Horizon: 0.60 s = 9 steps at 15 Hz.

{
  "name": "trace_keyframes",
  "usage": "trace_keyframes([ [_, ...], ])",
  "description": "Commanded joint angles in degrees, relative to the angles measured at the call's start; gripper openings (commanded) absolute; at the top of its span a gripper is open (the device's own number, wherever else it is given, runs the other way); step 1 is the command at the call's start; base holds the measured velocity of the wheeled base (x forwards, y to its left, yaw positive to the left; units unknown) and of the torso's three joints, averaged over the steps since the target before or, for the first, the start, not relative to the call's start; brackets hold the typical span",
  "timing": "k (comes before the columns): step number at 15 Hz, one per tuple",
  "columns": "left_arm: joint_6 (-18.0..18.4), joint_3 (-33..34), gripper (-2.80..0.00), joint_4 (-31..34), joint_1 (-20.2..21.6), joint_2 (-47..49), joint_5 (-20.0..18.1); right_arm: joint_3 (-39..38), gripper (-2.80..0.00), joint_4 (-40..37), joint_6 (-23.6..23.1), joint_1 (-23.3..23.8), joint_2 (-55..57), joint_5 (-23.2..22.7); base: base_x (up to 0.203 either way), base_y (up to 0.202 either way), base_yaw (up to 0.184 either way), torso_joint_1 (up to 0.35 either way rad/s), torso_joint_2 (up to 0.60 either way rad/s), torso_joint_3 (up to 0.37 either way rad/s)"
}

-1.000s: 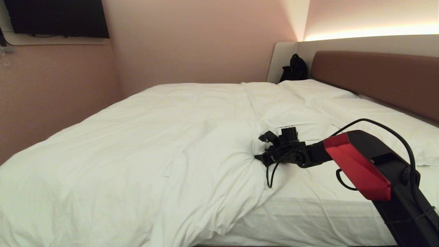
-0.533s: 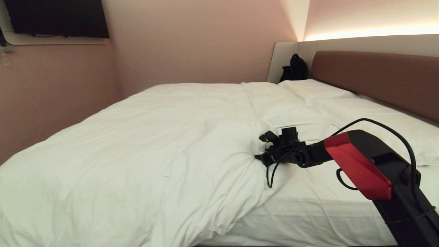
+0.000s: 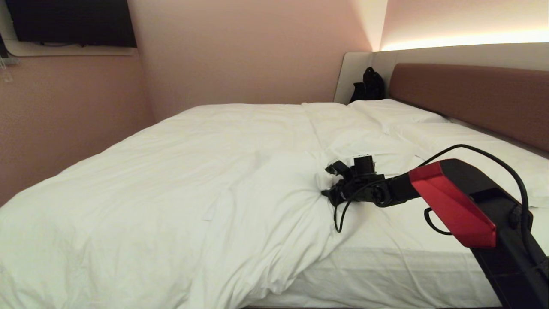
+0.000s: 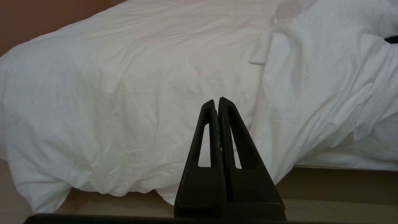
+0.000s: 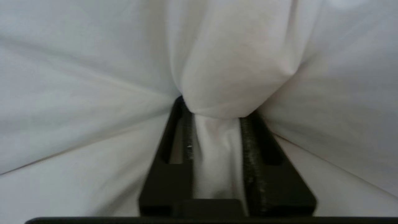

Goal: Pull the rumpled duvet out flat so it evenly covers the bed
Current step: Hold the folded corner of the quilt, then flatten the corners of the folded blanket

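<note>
One bed [image 3: 386, 274], one duvet [image 3: 171, 193], two pillows [image 3: 394, 112] [image 3: 472, 150], one black bag [image 3: 369, 86], one wall TV [image 3: 70, 21].

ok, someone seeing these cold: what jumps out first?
Probably the right claw, out near the middle of the bed, pinching a bunched fold of the white duvet between its fingers. Next, the duvet itself: it lies rumpled over the bed's left part and spills off the near edge, while the strip toward the pillows and brown headboard shows bare sheet. The left claw hangs shut below, off the bed.
</note>
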State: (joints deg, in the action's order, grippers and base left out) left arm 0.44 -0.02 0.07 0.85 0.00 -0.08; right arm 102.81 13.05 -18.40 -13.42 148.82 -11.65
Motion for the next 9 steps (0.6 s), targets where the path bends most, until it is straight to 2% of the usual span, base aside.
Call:
trace_keyframes([
  [1, 0.0, 0.02, -2.8, 0.01, 0.03, 0.0, -0.01, -1.95, -2.8, 0.31, 0.52, 0.38, -3.42, 0.04, 0.0, 0.0, 0.0, 0.0, 0.0, 0.0],
  [9, 0.0, 0.02, -2.8, 0.01, 0.03, 0.0, -0.01, -10.12, -2.8, 0.43, 0.67, 1.76, -11.62, 0.05, 0.0, 0.0, 0.0, 0.0, 0.0, 0.0],
])
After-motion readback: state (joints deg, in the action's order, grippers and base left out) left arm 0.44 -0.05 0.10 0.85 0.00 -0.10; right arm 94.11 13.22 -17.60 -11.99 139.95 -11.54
